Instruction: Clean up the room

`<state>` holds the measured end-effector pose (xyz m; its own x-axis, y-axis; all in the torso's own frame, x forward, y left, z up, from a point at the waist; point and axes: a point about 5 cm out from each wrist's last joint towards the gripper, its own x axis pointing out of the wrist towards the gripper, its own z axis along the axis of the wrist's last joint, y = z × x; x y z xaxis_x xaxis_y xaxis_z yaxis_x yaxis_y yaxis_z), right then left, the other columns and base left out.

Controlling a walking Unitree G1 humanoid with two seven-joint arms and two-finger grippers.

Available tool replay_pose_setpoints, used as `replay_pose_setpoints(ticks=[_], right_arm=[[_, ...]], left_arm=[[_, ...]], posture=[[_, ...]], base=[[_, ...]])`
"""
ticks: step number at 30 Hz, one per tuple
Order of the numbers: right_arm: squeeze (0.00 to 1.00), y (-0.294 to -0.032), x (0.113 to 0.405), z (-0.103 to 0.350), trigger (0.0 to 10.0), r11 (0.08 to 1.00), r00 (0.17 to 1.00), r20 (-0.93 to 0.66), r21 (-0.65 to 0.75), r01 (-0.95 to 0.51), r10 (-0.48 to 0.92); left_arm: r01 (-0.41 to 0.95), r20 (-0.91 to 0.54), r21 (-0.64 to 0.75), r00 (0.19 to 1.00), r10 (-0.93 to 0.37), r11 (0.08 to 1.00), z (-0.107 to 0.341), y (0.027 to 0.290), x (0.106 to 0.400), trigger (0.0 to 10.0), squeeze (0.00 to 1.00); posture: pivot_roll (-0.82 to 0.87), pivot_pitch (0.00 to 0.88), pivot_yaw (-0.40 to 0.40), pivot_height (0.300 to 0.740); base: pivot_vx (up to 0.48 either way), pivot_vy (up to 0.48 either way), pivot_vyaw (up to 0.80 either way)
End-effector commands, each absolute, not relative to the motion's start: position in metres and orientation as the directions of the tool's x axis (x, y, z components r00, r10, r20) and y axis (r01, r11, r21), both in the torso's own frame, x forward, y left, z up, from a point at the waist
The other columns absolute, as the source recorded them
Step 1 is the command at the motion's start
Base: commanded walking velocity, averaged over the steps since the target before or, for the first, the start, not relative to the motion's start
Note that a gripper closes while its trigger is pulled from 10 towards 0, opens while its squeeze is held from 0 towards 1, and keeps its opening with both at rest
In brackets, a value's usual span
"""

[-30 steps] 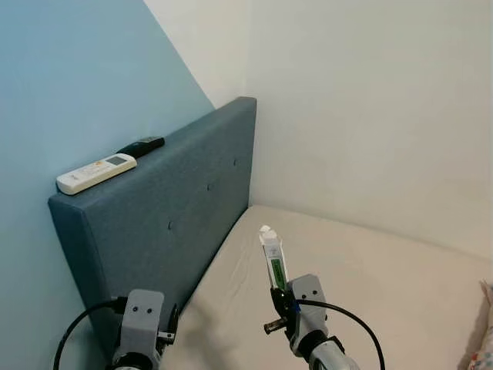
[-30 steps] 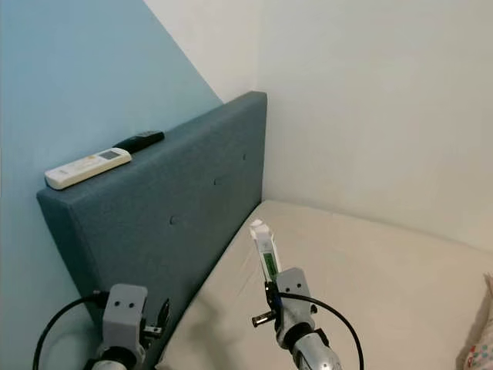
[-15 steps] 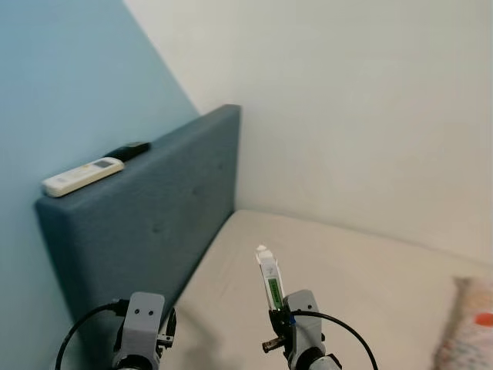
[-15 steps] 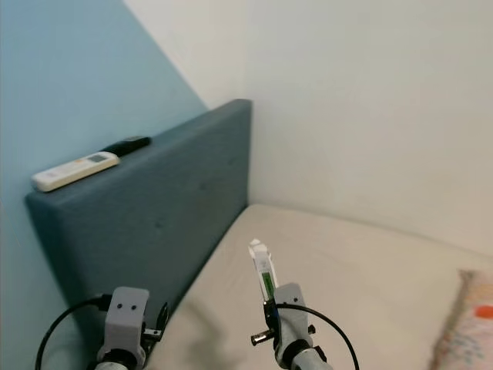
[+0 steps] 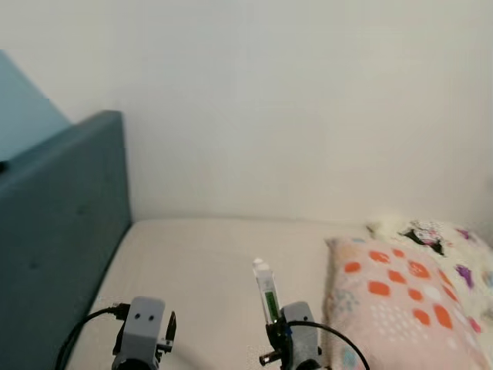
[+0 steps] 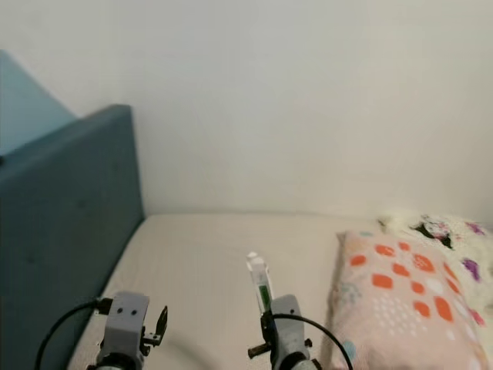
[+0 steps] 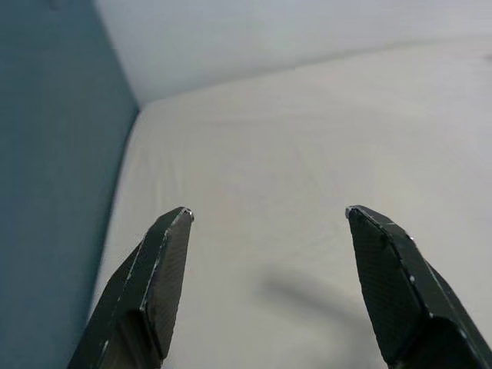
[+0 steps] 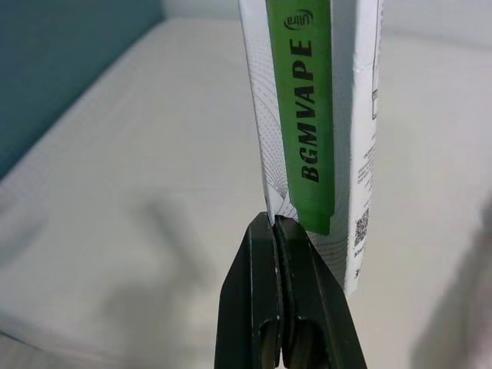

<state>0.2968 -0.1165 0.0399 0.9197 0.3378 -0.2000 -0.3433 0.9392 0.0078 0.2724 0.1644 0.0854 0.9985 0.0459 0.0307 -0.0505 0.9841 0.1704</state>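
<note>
A slim white box with a green stripe reading BGMVAPE [image 8: 311, 115] stands upright above the cream mattress [image 5: 200, 262]; my right gripper [image 8: 278, 227] is shut on its lower end. In the left eye view the same white box [image 5: 266, 289] rises from my right gripper [image 5: 276, 327] at the bottom centre. Low at the left, my left gripper [image 7: 265, 219] hangs open over the bare mattress [image 7: 307, 154], nothing between its fingers.
A dark blue padded headboard [image 5: 54, 208] rises along the left of the bed. A pink pillow with orange spots [image 5: 393, 301] lies at the right, with a patterned white blanket [image 5: 439, 235] behind it. A white wall [image 5: 269, 100] runs behind.
The camera has swung right: the headboard slid to the left edge, the two remotes on it left the picture, and the pillow came in. Both grippers keep their pose; the box stays held.
</note>
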Motion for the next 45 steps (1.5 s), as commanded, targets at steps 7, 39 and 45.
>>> replay_pose_setpoints(ticks=[7, 39, 45], right_arm=[[0.0, -0.1216, 0.2912, 0.0328, 10.0, 0.952, 0.929, -0.211, 0.031, -0.304, 0.304], [0.0, -0.1193, 0.2931, 0.0315, 10.0, 0.95, 0.927, -0.213, 0.017, -0.313, 0.309], [0.0, -0.1201, 0.2899, 0.0273, 10.0, 0.949, 0.924, -0.226, 0.01, -0.316, 0.31]], left_arm=[[-0.006, 0.009, 0.182, 1.0, 0.004, 0.983, 0.081, 0.1588, 0.2728, 10.0, 0.0], [0.015, 0.01, 0.167, 1.0, -0.017, 0.986, 0.0807, 0.1594, 0.2737, 10.0, 0.0], [0.017, -0.001, 0.165, 1.0, -0.017, 0.986, 0.0772, 0.1586, 0.2718, 10.0, 0.0]], posture=[[0.07, 0.076, -0.072, 0.74], [0.08, 0.078, -0.067, 0.74], [0.07, 0.067, -0.067, 0.74]], base=[[0.0, 0.0, -0.8], [0.0, 0.0, -0.8], [0.0, 0.0, -0.8]])
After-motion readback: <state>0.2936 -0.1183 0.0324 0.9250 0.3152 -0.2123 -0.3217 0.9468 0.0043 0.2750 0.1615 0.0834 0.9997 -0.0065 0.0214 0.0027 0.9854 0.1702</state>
